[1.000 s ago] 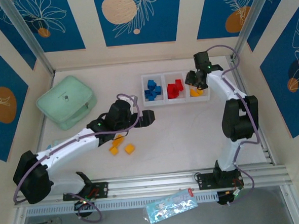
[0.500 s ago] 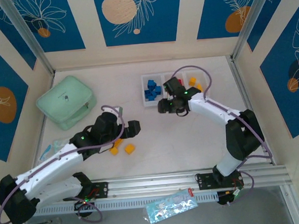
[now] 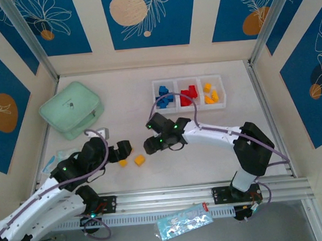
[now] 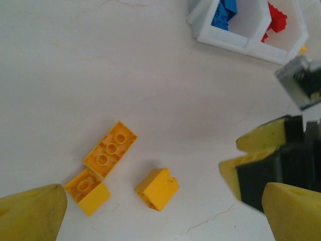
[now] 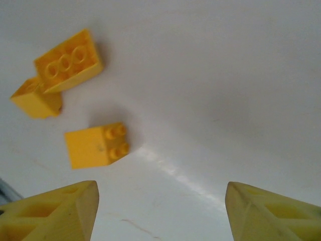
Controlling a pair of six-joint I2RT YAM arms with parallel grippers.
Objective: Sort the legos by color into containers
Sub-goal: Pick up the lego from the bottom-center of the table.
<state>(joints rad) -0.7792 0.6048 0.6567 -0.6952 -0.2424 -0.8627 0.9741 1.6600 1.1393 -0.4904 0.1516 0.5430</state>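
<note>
SORTING NEARLY DONE: In the tray (image 3: 189, 111) at the far side of the table (image 3: 180, 171), blue legos (image 3: 164, 95) sit in the left compartment, red legos (image 3: 188, 94) in the middle and yellow legos (image 3: 210, 93) in the right. By my reckoning, all that is left is three yellow bricks lying loose on the table, near and left of the tray and well apart from it. My right gripper (image 5: 160, 211) hangs just right of them, jaws wide and empty. My left gripper (image 4: 160, 216) hovers at their left, jaws also wide, holding nothing. The long brick (image 4: 110, 149) lies studs down, its hollow underside and three round tubes facing up. A short brick (image 4: 90, 188) touches its near end and seems hollow side up too. The third brick (image 5: 95, 145), also short, lies on its side a little apart, studs showing. All three are glossy yellow-orange with crisp edges. I judge the lone one the easiest to take first, since nothing crowds it.
</note>
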